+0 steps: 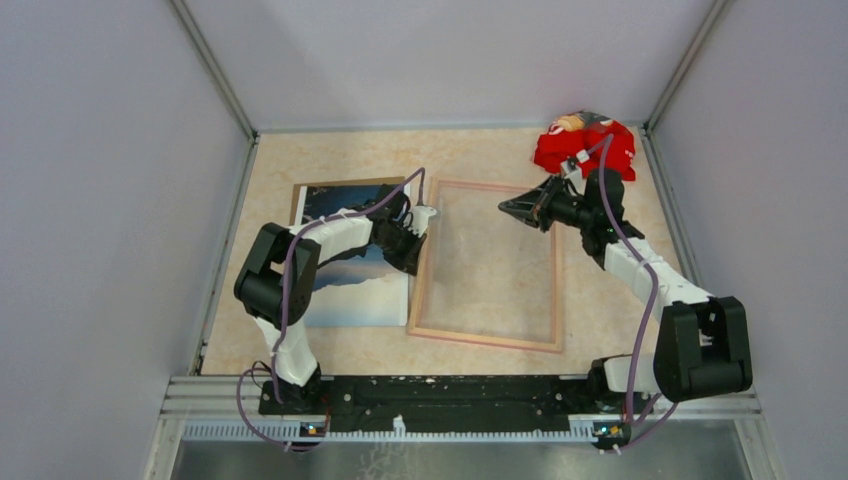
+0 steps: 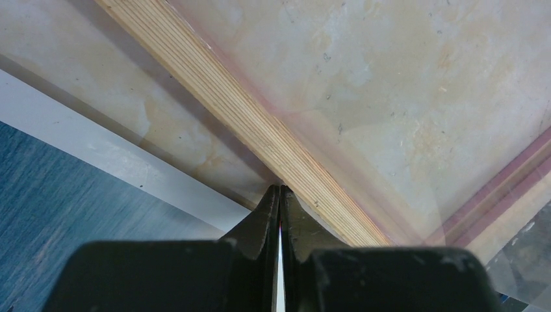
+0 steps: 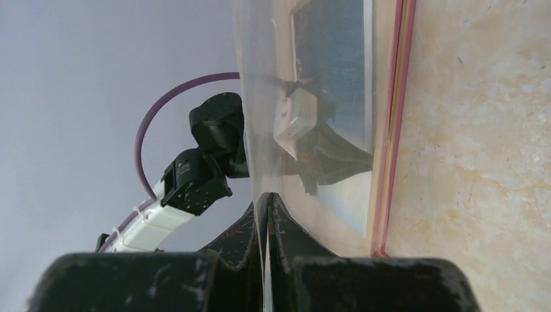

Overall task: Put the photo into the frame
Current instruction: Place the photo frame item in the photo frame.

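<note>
The frame point(image 1: 485, 338) lies flat mid-table, showing pale wood; its layered rail point(image 2: 260, 123) crosses the left wrist view, and its pink-edged rail point(image 3: 390, 130) runs up the right wrist view. The photo point(image 1: 355, 290), a blue sea print point(image 2: 65, 214), lies left of the frame, partly under my left arm. My left gripper point(image 1: 428, 213) is shut, tips point(image 2: 280, 188) against the frame's left rail; I cannot tell if anything thin is nipped. My right gripper point(image 1: 503, 207) is shut point(image 3: 265, 196) on a clear sheet point(image 3: 260, 97) held over the frame's far end.
A brown board point(image 1: 340, 184) peeks out behind the photo's far edge. A red cloth toy point(image 1: 585, 148) lies at the back right corner, behind the right arm. Grey walls close in the table on three sides. The left arm's wrist point(image 3: 195, 182) shows beyond the clear sheet.
</note>
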